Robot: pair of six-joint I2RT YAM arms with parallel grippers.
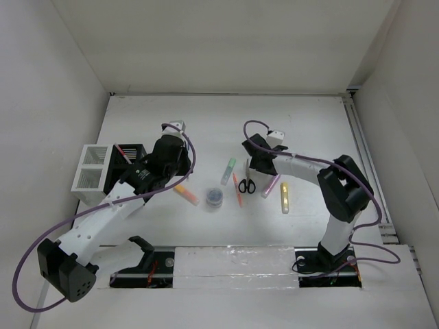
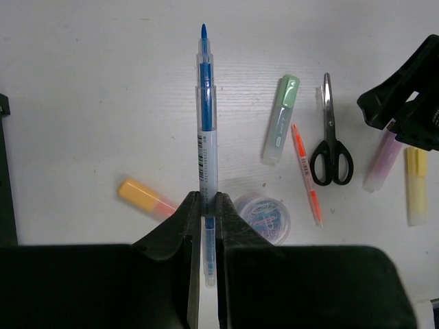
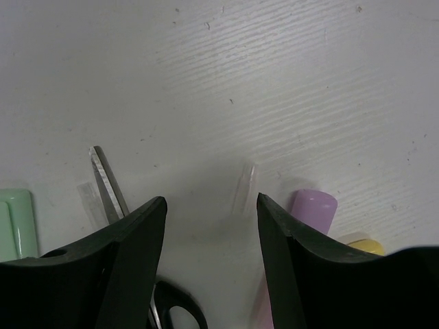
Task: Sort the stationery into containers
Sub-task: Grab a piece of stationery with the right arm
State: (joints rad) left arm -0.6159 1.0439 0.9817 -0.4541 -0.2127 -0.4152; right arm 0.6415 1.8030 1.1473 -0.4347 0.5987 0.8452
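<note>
Two pincers: left gripper [image 2: 208, 200] clamped on a slim clear blue-ink pen [image 2: 206, 123]; right gripper [image 3: 211, 205] jaws apart, holding nothing.
Right gripper position: between black-handled scissors [image 3: 108, 184] and pale pink highlighter [image 3: 313, 207].
Containers: black slatted holder [image 1: 134, 155], white mesh organiser [image 1: 88, 175], side by side at left.

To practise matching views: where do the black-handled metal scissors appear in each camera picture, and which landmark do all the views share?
Top external: black-handled metal scissors at centre.
Left wrist: scissors upper right, blades up.
Right wrist: scissors lower left, partly behind the right gripper.
Shared landmark: pale green plastic highlighter, left of them everywhere.
</note>
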